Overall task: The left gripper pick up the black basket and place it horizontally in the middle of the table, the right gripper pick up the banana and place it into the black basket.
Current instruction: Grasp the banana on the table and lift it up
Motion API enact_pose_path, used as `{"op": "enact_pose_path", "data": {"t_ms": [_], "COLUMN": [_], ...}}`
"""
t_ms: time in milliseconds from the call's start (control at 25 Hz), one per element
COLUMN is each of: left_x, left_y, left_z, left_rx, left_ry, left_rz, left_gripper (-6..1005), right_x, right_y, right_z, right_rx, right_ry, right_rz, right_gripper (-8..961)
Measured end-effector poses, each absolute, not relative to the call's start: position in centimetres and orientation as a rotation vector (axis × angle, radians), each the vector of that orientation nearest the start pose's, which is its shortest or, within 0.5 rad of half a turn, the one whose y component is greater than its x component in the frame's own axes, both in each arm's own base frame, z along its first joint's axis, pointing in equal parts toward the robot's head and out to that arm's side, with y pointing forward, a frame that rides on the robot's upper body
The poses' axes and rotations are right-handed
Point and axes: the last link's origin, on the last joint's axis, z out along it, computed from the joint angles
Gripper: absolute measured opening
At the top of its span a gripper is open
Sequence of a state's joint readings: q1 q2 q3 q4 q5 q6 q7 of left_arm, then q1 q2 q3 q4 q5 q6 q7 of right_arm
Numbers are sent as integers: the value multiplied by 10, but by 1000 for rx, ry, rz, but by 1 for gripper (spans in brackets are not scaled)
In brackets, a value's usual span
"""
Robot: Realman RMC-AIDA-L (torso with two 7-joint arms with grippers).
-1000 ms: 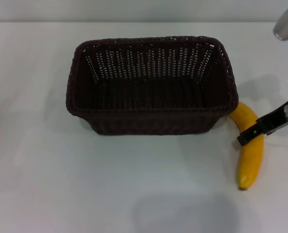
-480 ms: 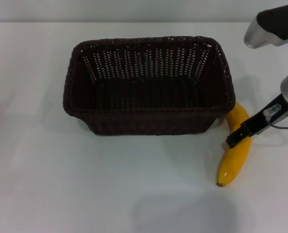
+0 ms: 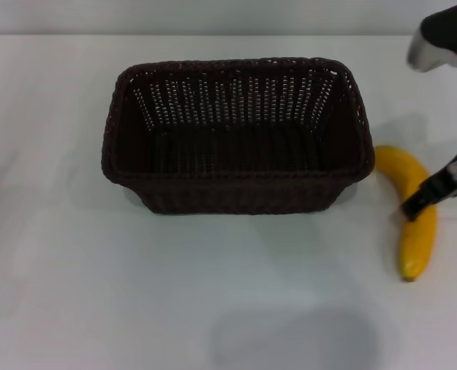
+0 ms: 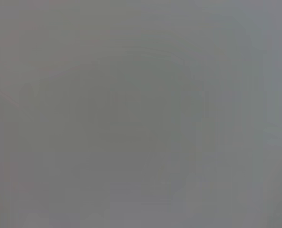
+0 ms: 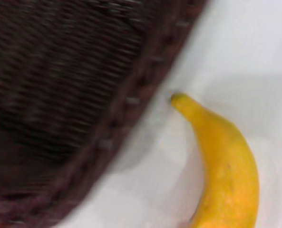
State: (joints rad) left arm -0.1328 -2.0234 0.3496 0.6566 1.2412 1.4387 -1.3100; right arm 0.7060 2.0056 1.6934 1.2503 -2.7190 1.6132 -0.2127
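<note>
In the head view, the basket (image 3: 238, 136) is seen upright and lengthwise across the middle of the white bench (image 3: 97, 293), open side up, while the banana (image 3: 410, 208) is seen lying on the bench just right of the basket's right end, outside it; the right tool (image 3: 419, 202) is seen over the banana's middle with one dark finger across it, and whether its fingers are apart or together cannot be told. In the left wrist view only a uniform grey field is recorded, and the left tool is not seen. In the right wrist view, the banana (image 5: 224, 171) is seen on the bench with its tip close to the basket (image 5: 69, 95) rim.
</note>
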Motion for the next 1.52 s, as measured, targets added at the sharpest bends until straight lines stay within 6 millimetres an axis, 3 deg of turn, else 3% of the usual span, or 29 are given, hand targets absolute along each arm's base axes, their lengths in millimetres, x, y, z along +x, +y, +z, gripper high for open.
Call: {"op": "enact_pose_path", "data": {"t_ms": [280,720,1520], "left_x": [-392,-392,-392], "left_y": [240,240,240], "left_z": [170,172,172], "left_rx": [-1467,-1468,-1467], "left_ry": [-734,-734,-737], "left_rz": [-1070,-1073,-1073], "left_gripper": [723,723,724], "right_x": [200,196,194], "right_y": [376,380,381], "right_z": [37,26,30], "right_rx": [-2228,-2256,-2231], "right_ry": [1252,1274,1244], "right_rz": [-641,-570,-559], "right_gripper": [839,825,826]}}
